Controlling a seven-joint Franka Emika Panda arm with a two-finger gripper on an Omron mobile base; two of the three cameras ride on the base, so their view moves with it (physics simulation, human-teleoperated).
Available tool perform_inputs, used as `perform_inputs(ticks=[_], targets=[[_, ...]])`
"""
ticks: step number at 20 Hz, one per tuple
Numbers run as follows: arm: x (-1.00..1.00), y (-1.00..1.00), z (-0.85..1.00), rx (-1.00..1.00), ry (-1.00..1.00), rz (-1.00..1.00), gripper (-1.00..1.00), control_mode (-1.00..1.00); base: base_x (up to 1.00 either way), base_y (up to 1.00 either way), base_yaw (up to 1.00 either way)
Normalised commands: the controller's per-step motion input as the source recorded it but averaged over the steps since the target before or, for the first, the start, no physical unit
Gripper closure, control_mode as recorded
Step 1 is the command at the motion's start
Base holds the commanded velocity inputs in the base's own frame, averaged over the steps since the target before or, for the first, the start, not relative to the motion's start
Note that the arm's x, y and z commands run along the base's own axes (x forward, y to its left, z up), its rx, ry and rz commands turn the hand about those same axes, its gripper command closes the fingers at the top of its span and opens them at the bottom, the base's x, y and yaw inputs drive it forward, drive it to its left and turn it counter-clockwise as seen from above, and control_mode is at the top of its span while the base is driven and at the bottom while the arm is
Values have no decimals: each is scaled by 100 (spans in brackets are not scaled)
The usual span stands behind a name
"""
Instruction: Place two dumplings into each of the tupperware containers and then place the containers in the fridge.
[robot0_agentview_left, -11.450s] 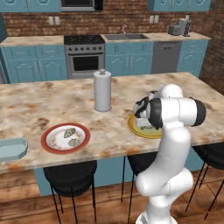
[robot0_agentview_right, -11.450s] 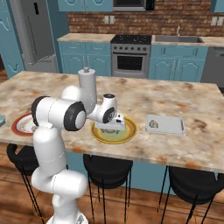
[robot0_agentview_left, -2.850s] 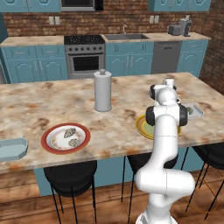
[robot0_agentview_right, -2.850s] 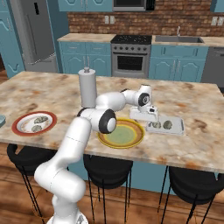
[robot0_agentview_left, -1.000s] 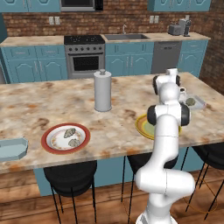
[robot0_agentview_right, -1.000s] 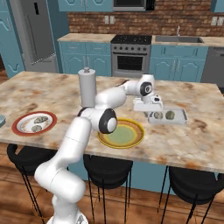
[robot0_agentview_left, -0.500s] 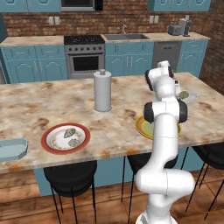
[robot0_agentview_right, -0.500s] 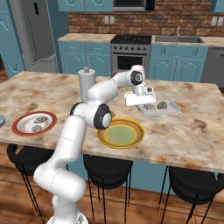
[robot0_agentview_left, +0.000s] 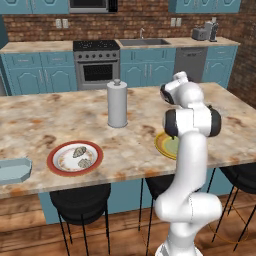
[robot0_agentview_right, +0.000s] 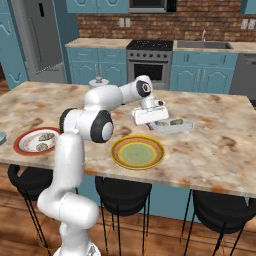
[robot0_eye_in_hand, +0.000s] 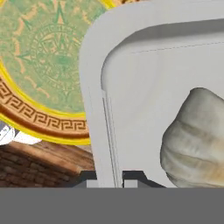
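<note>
Gripper (robot0_eye_in_hand: 109, 176) gripping smooth whitish tray (robot0_eye_in_hand: 144, 87)

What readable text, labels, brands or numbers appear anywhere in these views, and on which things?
None: no words, brands or numbers can be read in any view.
The yellow plate carries only a printed compass-like motif and a key-pattern border, no lettering.
The whitish container and the dumpling in it are unmarked.

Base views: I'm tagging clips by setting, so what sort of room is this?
A home-style kitchen, rendered. A stove stands against the brick back wall, a steel fridge is to one side, and a marble-topped island has bar stools tucked under it.
</note>
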Motion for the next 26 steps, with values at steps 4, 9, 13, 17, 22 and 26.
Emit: perform_inputs(ticks=[4, 9, 13, 17, 22, 26], targets=[[-100, 4, 12, 2, 0, 31, 100, -100, 0, 0, 0], [-98, 2, 26, 17, -3, 34, 100, -100, 0, 0, 0], [-80, 20, 49, 15, -13, 31, 100, -100, 0, 0, 0], [-74, 27, 76, 7, -15, 29, 100, -100, 0, 0, 0], [-55, 55, 61, 1, -3, 28, 100, -100, 0, 0, 0], [-17, 63, 48, 0, 1, 23, 100, -100, 0, 0, 0]])
